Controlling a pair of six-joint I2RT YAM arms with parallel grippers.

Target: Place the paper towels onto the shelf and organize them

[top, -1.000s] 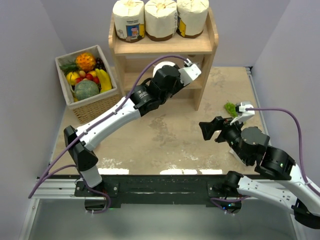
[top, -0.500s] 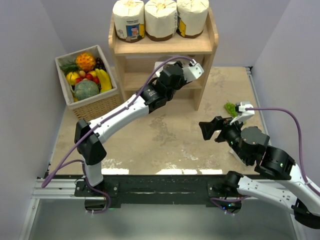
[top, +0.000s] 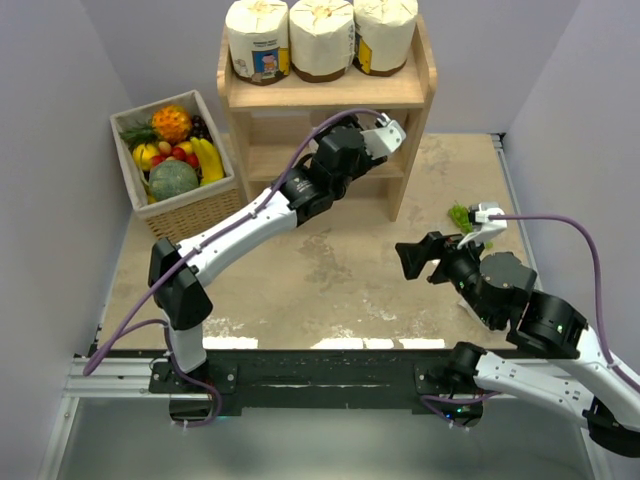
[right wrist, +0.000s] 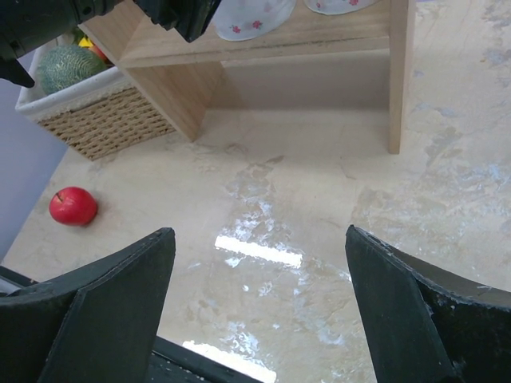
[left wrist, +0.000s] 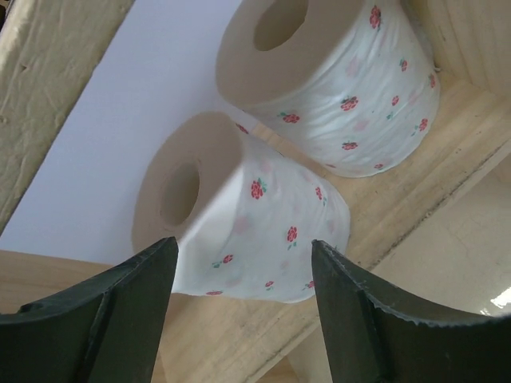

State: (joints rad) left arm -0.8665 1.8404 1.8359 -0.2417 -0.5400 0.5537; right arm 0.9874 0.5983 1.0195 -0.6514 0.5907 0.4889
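Note:
Three large cream-wrapped paper towels (top: 322,38) stand in a row on the top board of the wooden shelf (top: 320,95). Two small white rolls with red flowers lie on the lower tier (left wrist: 399,191): a near one (left wrist: 247,215) and a far one (left wrist: 335,96). My left gripper (left wrist: 243,242) reaches under the top board. Its jaws stand open on either side of the near roll's end, not touching it. My right gripper (right wrist: 260,231) hangs open over the bare table to the right of the shelf, holding nothing.
A wicker fruit basket (top: 180,215) stands left of the shelf, close to my left arm. A red apple (right wrist: 73,206) lies on the table in front of the basket. A small green object (top: 460,215) lies to the right of the shelf, beside my right wrist.
My left arm pushed the small roll deeper onto the lower tier, then its jaws spread and let go of it. The right arm barely moved.

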